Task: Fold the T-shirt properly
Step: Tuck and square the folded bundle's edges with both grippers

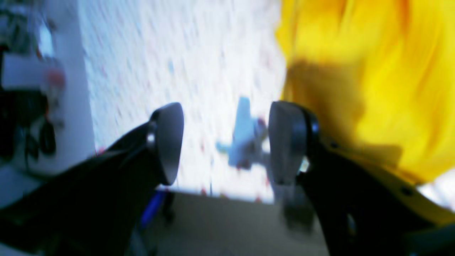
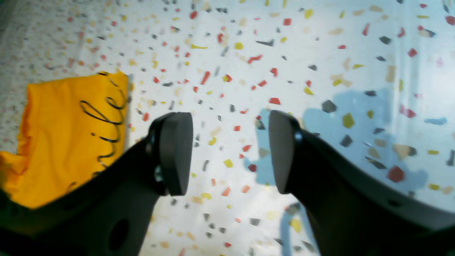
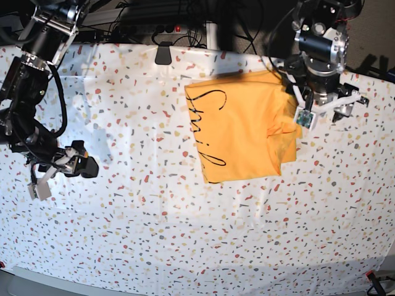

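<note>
In the base view, the folded T-shirt (image 3: 237, 132) lies in the upper middle of the frame, reaching a little right of centre, on a speckled counter (image 3: 123, 234). Its left edge, beside the black script (image 3: 197, 123), runs fairly straight, slanting down to a corner near the centre of the frame. Its lower edge rises slightly toward the right, while the right side is uneven, with bunched cloth and a flap sticking out past the main panel. Wide bare counter separates the shirt from the right fingers (image 3: 84, 161) at the left of the frame, and more open room runs along the bottom. The left fingers (image 3: 323, 110) are at the upper right, over or just beside the shirt's ragged side; the exact gap cannot be told. Both pairs of fingers stand wide apart with nothing between them. In the left wrist view, blurred yellow cloth fills the upper right, its edge passing behind one finger, and the counter's edge crosses the lower part. The right wrist view puts the shirt at the left, partly hidden by a finger, with speckled surface stretching from its scripted edge to the right border.
</note>
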Robot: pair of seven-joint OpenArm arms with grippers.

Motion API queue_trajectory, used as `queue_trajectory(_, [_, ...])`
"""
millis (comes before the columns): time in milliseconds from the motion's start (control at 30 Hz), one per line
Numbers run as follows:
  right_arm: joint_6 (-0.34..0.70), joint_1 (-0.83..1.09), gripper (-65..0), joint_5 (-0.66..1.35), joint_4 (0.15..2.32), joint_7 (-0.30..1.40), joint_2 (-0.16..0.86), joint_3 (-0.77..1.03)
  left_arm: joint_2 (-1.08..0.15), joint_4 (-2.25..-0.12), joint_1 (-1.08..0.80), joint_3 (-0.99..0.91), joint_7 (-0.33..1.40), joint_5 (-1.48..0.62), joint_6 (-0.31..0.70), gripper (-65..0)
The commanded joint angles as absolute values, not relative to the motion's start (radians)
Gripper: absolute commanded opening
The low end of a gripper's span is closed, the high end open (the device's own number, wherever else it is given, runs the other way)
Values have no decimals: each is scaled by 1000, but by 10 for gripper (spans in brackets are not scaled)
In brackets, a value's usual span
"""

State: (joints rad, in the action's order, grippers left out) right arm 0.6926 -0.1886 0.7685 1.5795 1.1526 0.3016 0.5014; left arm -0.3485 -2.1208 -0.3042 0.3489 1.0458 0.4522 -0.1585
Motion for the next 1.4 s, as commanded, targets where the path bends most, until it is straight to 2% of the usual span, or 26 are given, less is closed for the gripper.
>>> queue_trajectory(0, [698, -210, -325, 828, 1597, 1147, 307, 500, -352, -2143, -299, 347, 1009, 471, -170, -282])
queue_trajectory(100, [698, -211, -325, 903, 1597, 1149, 273, 448, -346, -2180, -299, 349, 973, 467, -169, -282])
queue_trajectory(233, [698, -241, -325, 866, 1597, 1142, 229, 271, -347, -2290, -300, 351, 986, 369, -138, -282])
queue_trajectory(300, [698, -275, -325, 791, 1597, 1094, 205, 168, -347, -2355, -301, 351, 1002, 249, -93, -282])
queue_trajectory(467, [698, -374, -326, 545, 1586, 948, 119, -24, -344, -2356, -319, 351, 997, -64, -9, -282])
queue_trajectory(700, [698, -471, -326, 357, 1374, 878, -32, -112, -299, -2263, -400, 351, 994, -72, -3, -283])
queue_trajectory(800, [698, -488, -325, 273, 1241, 788, -70, -112, -252, -2179, -430, 351, 989, -72, -2, -283])
queue_trajectory(967, [698, -532, -326, 155, 1067, 660, -84, -112, -185, -2052, -429, 351, 931, -72, 17, -283])
queue_trajectory(1133, [698, -546, -326, 131, 933, 715, -76, -112, -155, -1917, -372, 351, 896, -72, 69, -283])
queue_trajectory(1367, [698, -515, -326, 301, 936, 796, 27, -112, -156, -1720, -260, 350, 895, 38, 52, -283])
